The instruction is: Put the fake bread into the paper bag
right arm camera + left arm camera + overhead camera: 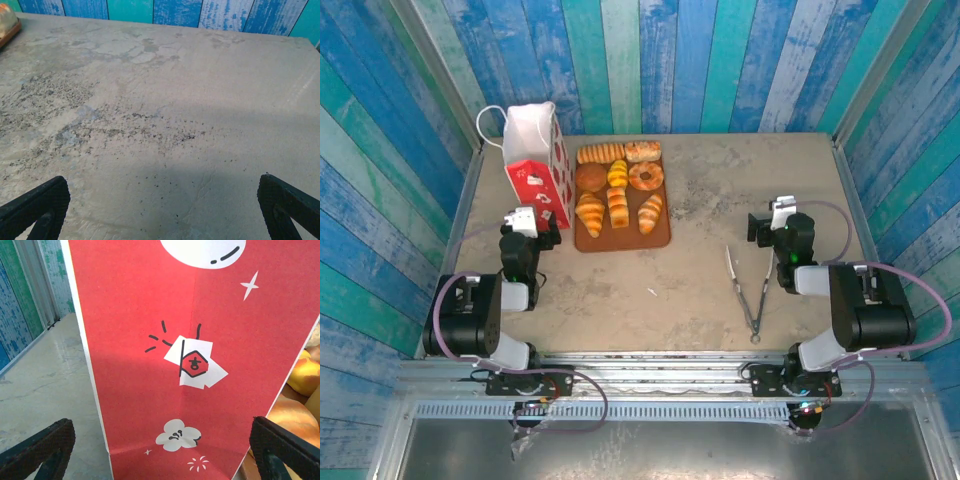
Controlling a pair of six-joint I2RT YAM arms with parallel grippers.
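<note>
One worktop (700, 290): a grey, speckled slab walled in by blue planks; it carries everything below.
One paper bag (535, 165): upright near the far-left corner, white top, red base, mouth up. Likely very light and thin-walled, so a nudge could tip or crease it. The loop handles look too flimsy to lift by.
One tray (620, 243): flat and brown, just beside the bag on its right, towards the far edge.
Eight pieces of fake bread (618, 190): all on the tray, none in the bag, so the task looks unstarted. There are two braided loaves along the tray's far edge, a bun, a yellowish piece and a ring doughnut mid-row, then two croissants flanking a long loaf nearest the arms.
Handling, judged: probably light and firm, with a glossy skin that may slip. Pinch each piece across its narrow waist, and the doughnut across one side of its ring. The near-row croissants sit closest.
One pair of tongs (748, 290): metal, lying towards the near-right corner, untouched.
Left gripper (542, 215): jaws spread wide and holding nothing. In the left wrist view the bag's red face (200, 365) sits squarely ahead of it, and pastries (305, 375) peep past the bag's right side.
Right gripper (778, 212): jaws fully apart and empty, over bare worktop right of centre, well apart from the tray.
</note>
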